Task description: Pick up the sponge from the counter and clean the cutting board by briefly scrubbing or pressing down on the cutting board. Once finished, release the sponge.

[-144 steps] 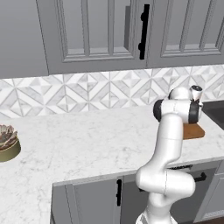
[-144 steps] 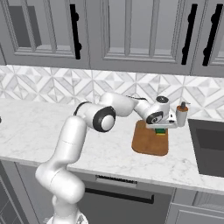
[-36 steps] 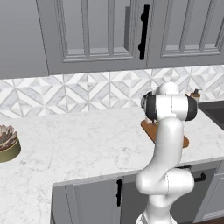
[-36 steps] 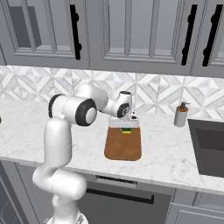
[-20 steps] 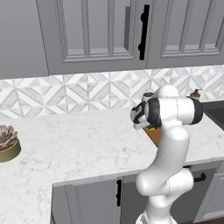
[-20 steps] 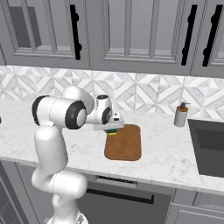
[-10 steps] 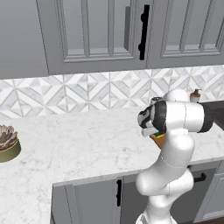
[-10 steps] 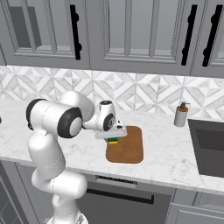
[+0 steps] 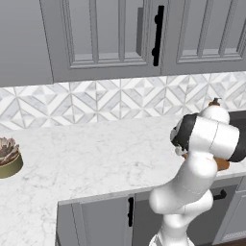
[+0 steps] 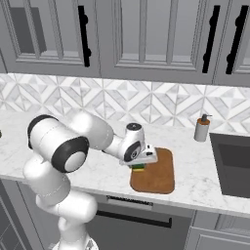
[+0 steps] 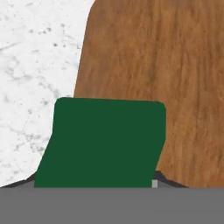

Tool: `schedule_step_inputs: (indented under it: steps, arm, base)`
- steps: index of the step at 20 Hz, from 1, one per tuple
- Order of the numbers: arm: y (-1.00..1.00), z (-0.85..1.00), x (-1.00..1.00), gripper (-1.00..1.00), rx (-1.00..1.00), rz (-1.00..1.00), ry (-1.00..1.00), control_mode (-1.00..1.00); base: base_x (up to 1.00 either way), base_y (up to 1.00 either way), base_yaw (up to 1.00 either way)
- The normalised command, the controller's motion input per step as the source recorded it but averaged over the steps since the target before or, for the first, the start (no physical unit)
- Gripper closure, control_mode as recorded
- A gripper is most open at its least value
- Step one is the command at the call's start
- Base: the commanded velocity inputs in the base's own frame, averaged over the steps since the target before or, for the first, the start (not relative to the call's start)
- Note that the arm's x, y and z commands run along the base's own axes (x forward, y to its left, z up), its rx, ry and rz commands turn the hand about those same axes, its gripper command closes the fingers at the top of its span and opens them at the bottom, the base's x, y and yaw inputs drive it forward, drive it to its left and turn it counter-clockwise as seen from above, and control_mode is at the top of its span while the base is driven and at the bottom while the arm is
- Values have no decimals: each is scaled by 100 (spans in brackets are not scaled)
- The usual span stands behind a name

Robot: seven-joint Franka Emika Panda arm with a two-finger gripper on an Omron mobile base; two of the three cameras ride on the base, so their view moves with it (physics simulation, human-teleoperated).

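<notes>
**Sponge parked at the board's left edge, clamped in the gripper**

Went biggest to smallest here. Started with the counter (image 10: 205, 183), white marble running across the middle of the right base view, also spread over the left and centre of the left base view. Backed by the patterned tile backsplash (image 10: 161, 105) with grey cabinets (image 10: 146, 39) filling the top of the frame. Dark sink (image 10: 234, 166) at the far right edge.

Then the cutting board (image 10: 158, 176), flat and orange-brown, sitting centre-right in the right base view, and taking up the upper right of the hand view (image 11: 166, 78). Just a sliver of it peeking out behind the arm at the right of the left base view.

Soap dispenser (image 10: 200, 128) standing upright behind the board, well apart from it. Potted succulent (image 9: 7, 156) at the far left edge of the left base view.

Gripper (image 10: 140, 163) low over the board's left edge, closed on the sponge (image 10: 138, 167). In the hand view, dark green sponge top (image 11: 103, 142) at bottom centre, overlapping the board's left edge with marble to its left. Couldn't tell if pressed down onto the wood or just above it.
</notes>
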Motion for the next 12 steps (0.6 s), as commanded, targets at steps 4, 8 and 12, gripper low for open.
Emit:
schedule_step_inputs:
  steps: [4, 8, 12]
  arm:
    - [-84, 4, -26, 100, 14, 0, -11, -100]
    - [-40, 64, 4, 100, 17, 0, -15, -100]
    - [-62, 55, 12, 100, 15, -2, -2, -100]
  base:
    - [0, 0, 0]
    - [0, 0, 0]
    - [0, 0, 0]
